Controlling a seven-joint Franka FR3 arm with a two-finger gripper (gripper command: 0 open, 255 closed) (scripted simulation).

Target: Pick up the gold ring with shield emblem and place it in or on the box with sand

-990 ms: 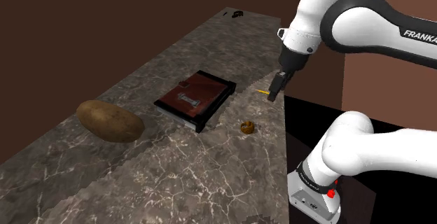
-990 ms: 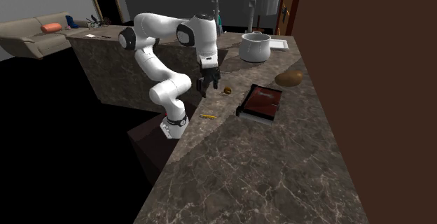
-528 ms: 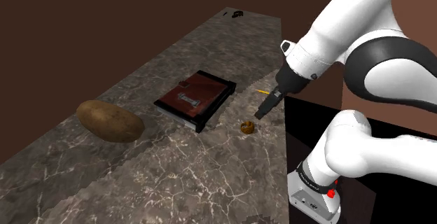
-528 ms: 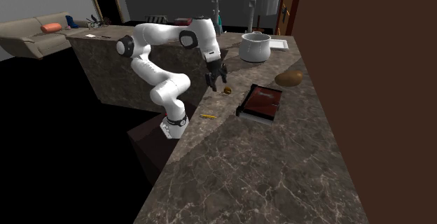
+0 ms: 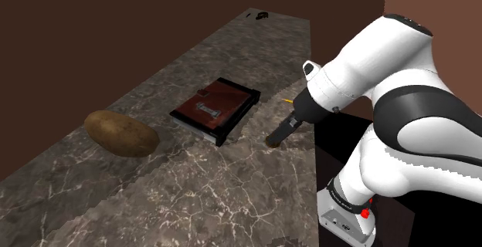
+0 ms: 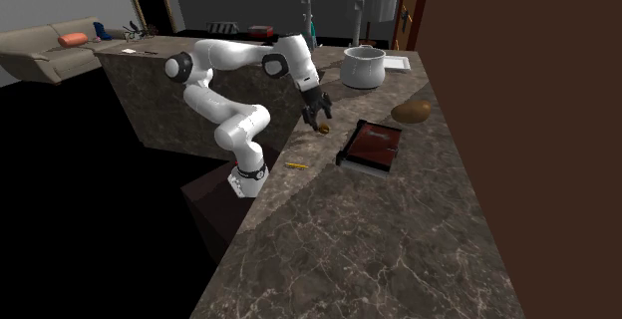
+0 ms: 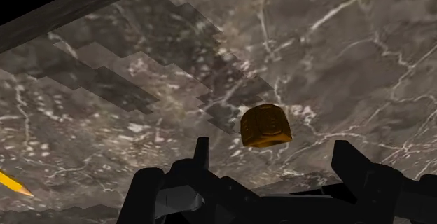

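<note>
1. The claw (image 7: 274, 154) hangs released near the flat reddish-brown box (image 5: 215, 108), its fingers spread low over the table (image 7: 350, 47).
2. I would centre both fingers astride the ring (image 7: 266, 125) before clenching; it is small and would likely skid.
3. The ring is chunky gold with a squarish embossed face. It lies on the table near the box, not touching it.

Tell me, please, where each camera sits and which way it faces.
Shoulder view: beside the robot's base, looking down along the marbled counter; the arm and hand show.
Second exterior view: above the counter's other end, facing back toward the whole arm and a pot.
Wrist view: on the hand, looking down at the gold ring ahead of its open fingers.
Shared: both exterior views show the reddish box and the potato.
</note>
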